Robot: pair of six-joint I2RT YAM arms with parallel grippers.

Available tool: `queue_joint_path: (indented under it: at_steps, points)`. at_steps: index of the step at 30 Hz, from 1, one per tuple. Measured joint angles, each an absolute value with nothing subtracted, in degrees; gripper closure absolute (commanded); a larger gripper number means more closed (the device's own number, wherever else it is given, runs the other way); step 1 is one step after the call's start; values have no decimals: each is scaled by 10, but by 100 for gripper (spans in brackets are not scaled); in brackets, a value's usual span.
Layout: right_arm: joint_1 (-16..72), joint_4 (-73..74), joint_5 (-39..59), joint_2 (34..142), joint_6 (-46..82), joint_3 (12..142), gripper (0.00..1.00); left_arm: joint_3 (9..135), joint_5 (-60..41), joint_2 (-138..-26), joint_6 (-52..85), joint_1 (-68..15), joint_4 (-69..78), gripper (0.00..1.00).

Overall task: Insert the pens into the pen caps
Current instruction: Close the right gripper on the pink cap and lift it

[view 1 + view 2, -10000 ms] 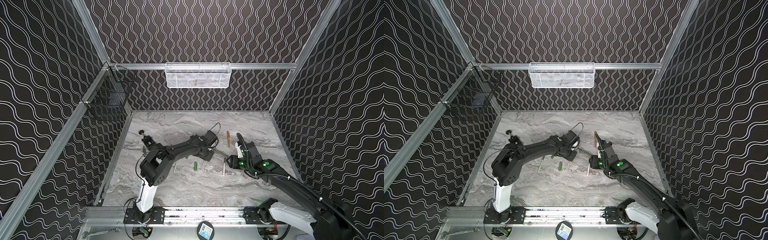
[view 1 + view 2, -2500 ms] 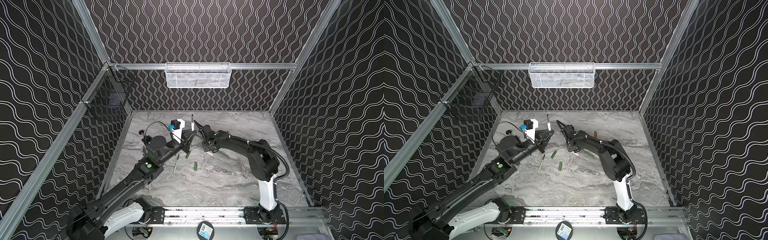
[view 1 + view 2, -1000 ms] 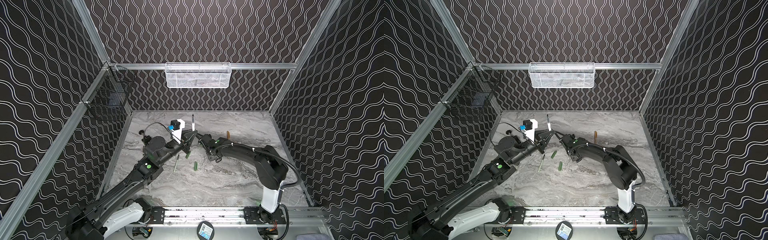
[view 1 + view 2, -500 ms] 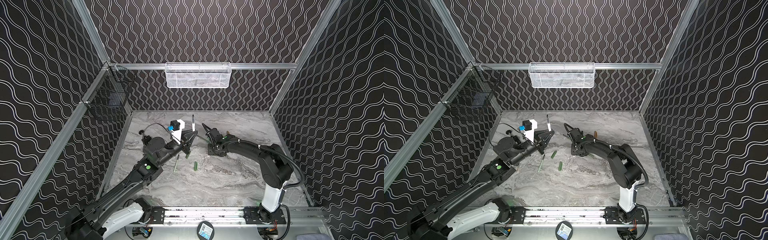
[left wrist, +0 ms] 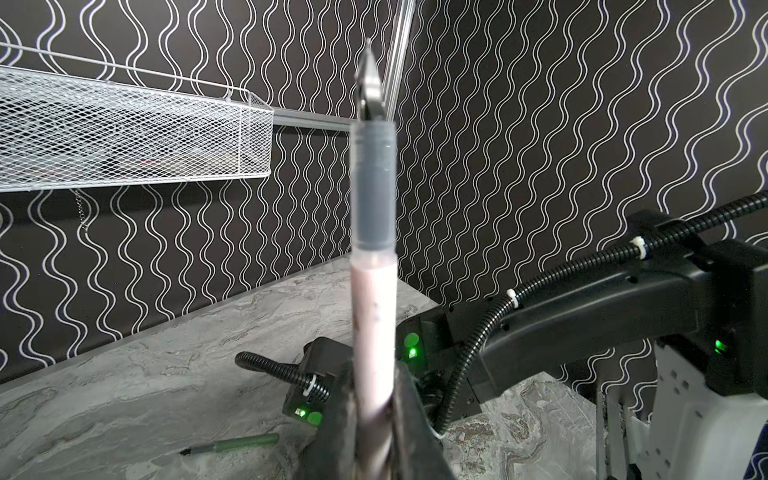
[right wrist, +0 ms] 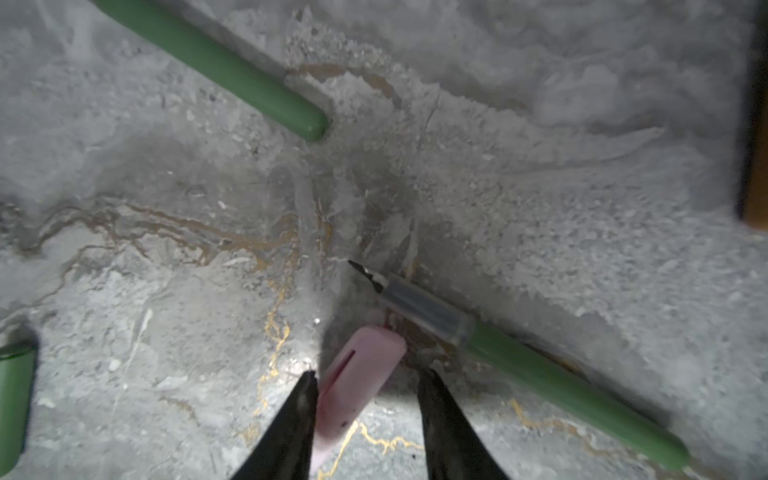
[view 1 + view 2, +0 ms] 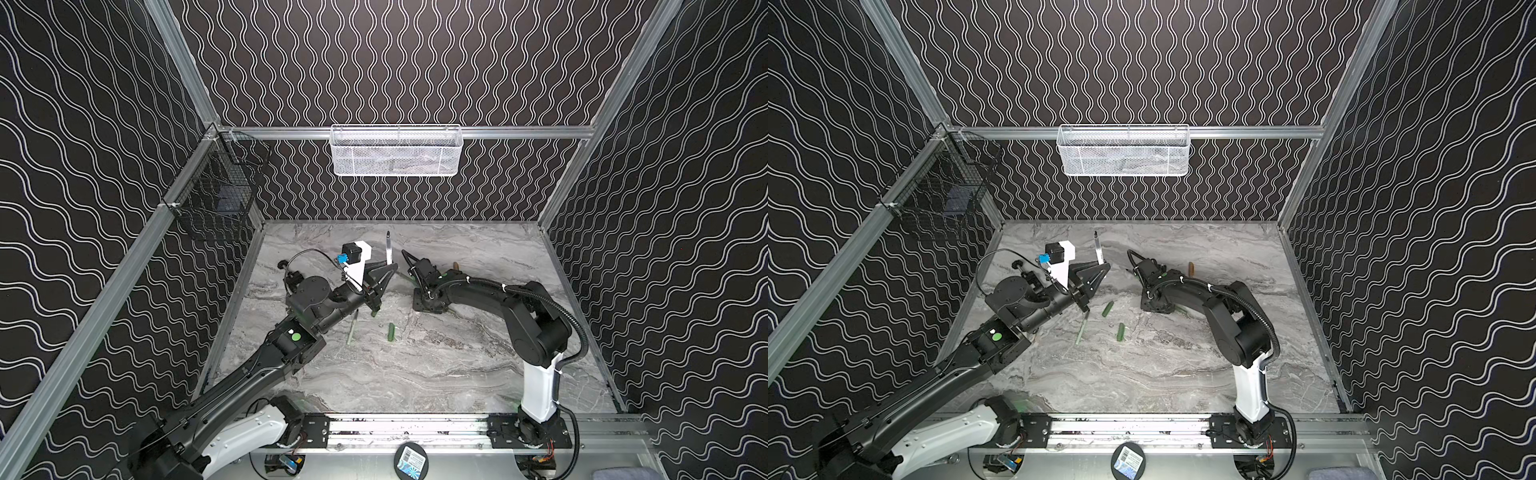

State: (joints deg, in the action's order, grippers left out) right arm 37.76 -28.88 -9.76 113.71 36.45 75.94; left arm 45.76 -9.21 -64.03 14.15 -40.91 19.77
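Note:
My left gripper point(image 7: 388, 272) point(image 5: 374, 424) is shut on a pale pink pen point(image 7: 389, 249) point(image 5: 372, 316), held upright with its dark tip up. My right gripper point(image 7: 430, 306) point(image 6: 369, 374) points down at the table, open, with a pink pen cap point(image 6: 361, 374) lying between its fingers. One finger touches the cap; a gap separates it from the other finger. A green pen point(image 6: 540, 365) with a dark tip lies right beside the cap. In a top view two green caps point(image 7: 1108, 307) point(image 7: 1121, 331) and a green pen point(image 7: 1080, 332) lie between the arms.
A gold-brown cap point(image 7: 456, 264) lies behind the right arm. Another green pen point(image 5: 232, 442) rests on the marble table point(image 7: 415, 374) near the right wrist. A white mesh basket point(image 7: 397, 151) hangs on the back wall and a black one point(image 7: 216, 199) on the left wall.
The right gripper has drawn away from the left gripper, dropped to the table over the pink cap, and its jaws have narrowed. The left arm has risen with the pink pen.

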Motion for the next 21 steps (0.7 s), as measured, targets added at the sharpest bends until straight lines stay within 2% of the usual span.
queue_joint_path:
  at_steps: [14,21]
  points:
    - [392,-273,-90,1122,349,732,80,458,-90,-646,133,-411,195,100]
    - [401,-260,-79,1102,338,706,84,458,-90,-651,133,-411,195,100]
